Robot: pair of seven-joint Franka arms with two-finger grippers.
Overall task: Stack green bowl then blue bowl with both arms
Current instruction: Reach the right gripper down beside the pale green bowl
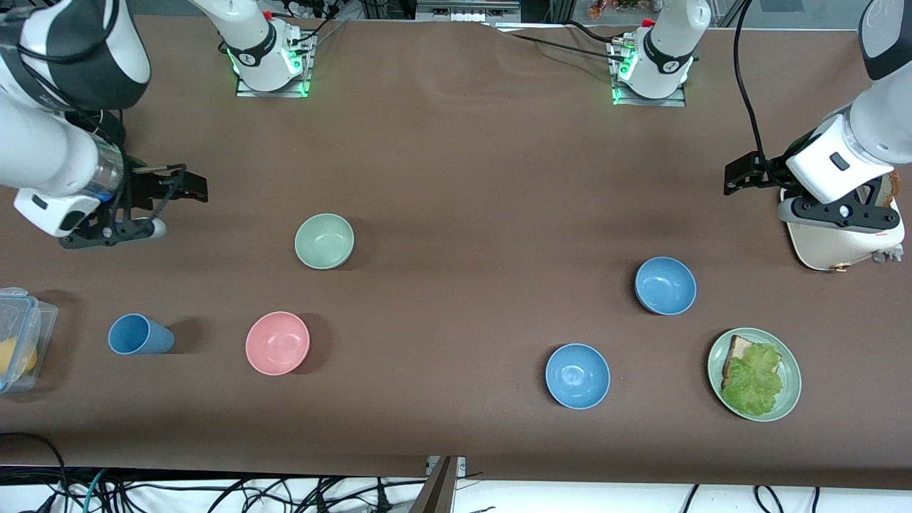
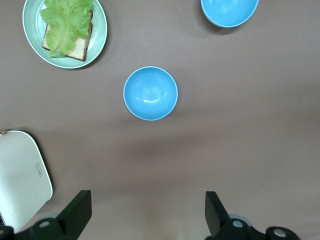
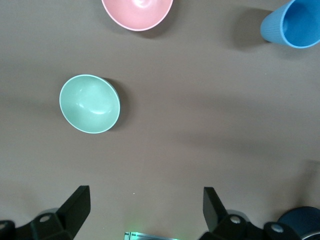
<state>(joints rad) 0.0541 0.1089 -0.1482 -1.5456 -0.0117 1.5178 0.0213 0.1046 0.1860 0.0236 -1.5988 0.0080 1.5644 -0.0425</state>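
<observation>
The green bowl (image 1: 324, 241) stands upright and empty toward the right arm's end of the table; it also shows in the right wrist view (image 3: 90, 103). Two blue bowls stand toward the left arm's end: one farther from the front camera (image 1: 665, 285) (image 2: 150, 93) and one nearer (image 1: 578, 375) (image 2: 229, 11). My right gripper (image 1: 191, 187) (image 3: 146, 212) is open and empty, up over bare cloth beside the green bowl. My left gripper (image 1: 735, 177) (image 2: 149, 215) is open and empty, up over bare cloth beside the farther blue bowl.
A pink bowl (image 1: 277, 343) and a blue cup (image 1: 139, 335) stand nearer the front camera than the green bowl. A clear box (image 1: 21, 335) is at the right arm's end. A green plate (image 1: 793, 388) holds bread and lettuce. A white toaster (image 1: 841, 239) sits under the left arm.
</observation>
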